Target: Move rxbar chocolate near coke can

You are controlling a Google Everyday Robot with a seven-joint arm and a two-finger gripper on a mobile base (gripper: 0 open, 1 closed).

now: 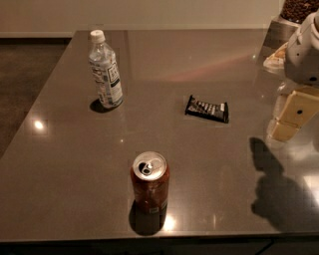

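The rxbar chocolate (207, 109) is a flat black wrapper with white lettering, lying on the grey table (209, 169) right of centre. The coke can (149, 182) stands upright near the table's front edge, left of and nearer than the bar, well apart from it. My gripper (290, 119) hangs at the right edge of the view, above the table, to the right of the bar and clear of it. It holds nothing that I can see.
A clear plastic water bottle (105, 69) with a white cap stands at the back left. A container of dark beans (299, 9) and a pale object (275, 59) sit at the back right corner. The arm's shadow (279, 194) falls on the front right.
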